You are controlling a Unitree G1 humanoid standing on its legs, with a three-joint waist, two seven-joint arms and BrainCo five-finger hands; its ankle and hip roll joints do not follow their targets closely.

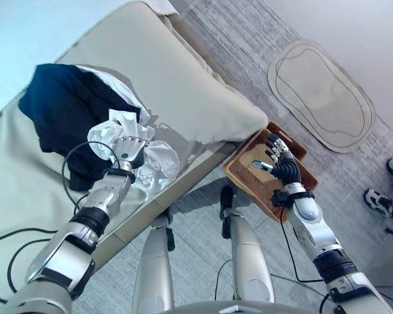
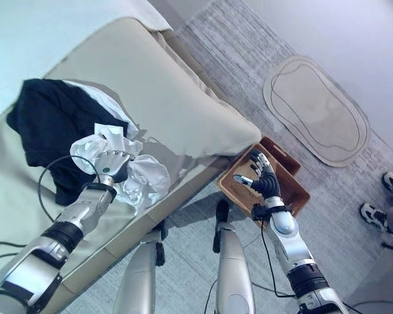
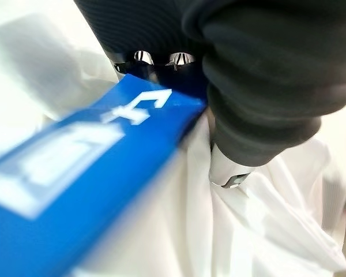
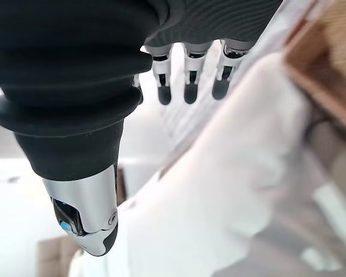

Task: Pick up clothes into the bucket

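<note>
A crumpled white garment [image 1: 158,162] lies near the front edge of the beige bed [image 1: 183,85], partly over a dark navy garment [image 1: 62,111]. My left hand [image 1: 126,149] grips and moves the white garment with its fingers curled into the cloth. In the left wrist view the thumb [image 3: 228,173] presses into the white fabric [image 3: 271,231] beside a blue label [image 3: 86,184]. A brown woven basket [image 1: 243,173] stands on the floor by the bed's corner. My right hand [image 1: 280,162] is moving high above the basket, open and holding nothing, fingers [image 4: 189,86] relaxed.
An oval beige mat [image 1: 321,95] lies on the grey carpet beyond the basket. A person's shoes [image 1: 380,201] stand at the right edge. The bed's corner reaches the basket's far left corner.
</note>
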